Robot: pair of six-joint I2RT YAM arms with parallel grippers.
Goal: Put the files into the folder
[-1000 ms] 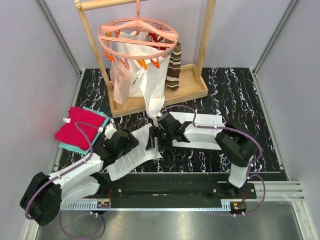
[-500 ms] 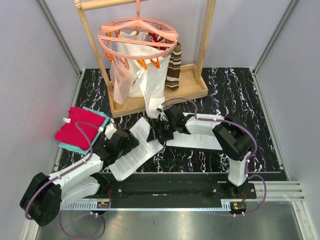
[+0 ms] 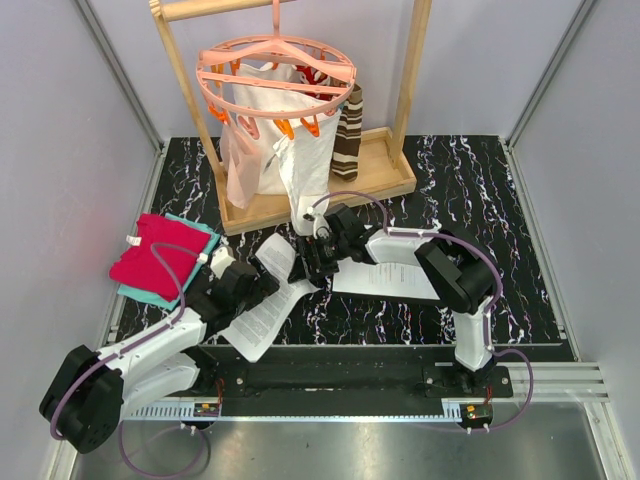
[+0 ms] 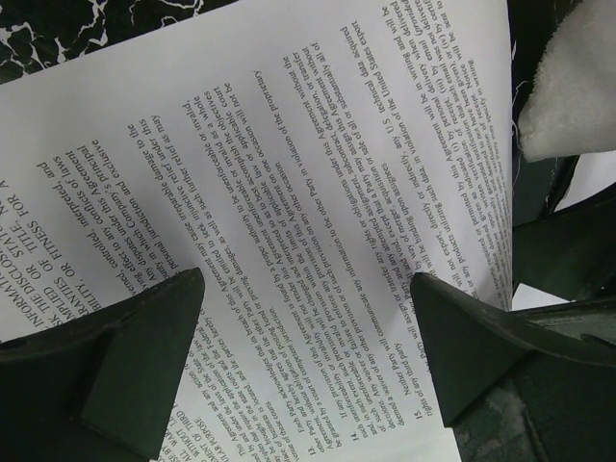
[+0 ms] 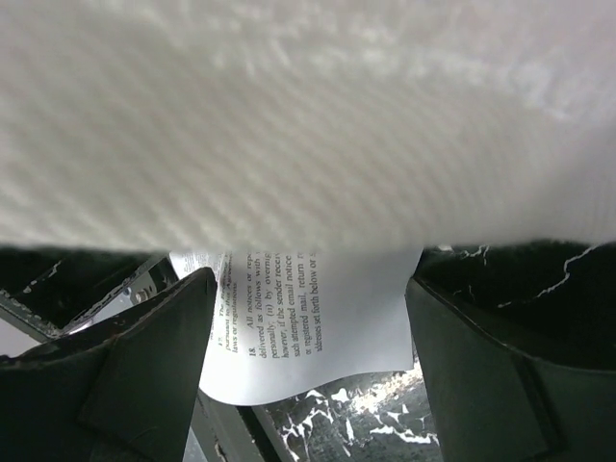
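The files (image 3: 262, 310), white sheets dense with small black print, lie slanted on the black marbled table between the arms. They fill the left wrist view (image 4: 318, 192), and one corner shows in the right wrist view (image 5: 318, 318). My left gripper (image 3: 250, 290) is over their middle, jaws wide apart, with the print between the fingers (image 4: 303, 366). My right gripper (image 3: 308, 265) is at the sheets' far end, open (image 5: 313, 375), under the hanging white cloth bag (image 5: 308, 115). A flat white rectangle (image 3: 385, 283) lies under the right arm. I cannot make out the folder.
A wooden rack (image 3: 380, 180) stands at the back with a pink clip hanger (image 3: 275, 70), the white cloth bag (image 3: 300, 190) and a striped brown cloth (image 3: 350, 135). Red-and-teal folded cloths (image 3: 155, 260) lie at the left. Grey walls close in three sides.
The far end of the sheets has swung left and toward the rack. My right gripper has moved with it up under the cloth bag. My left gripper has barely moved.
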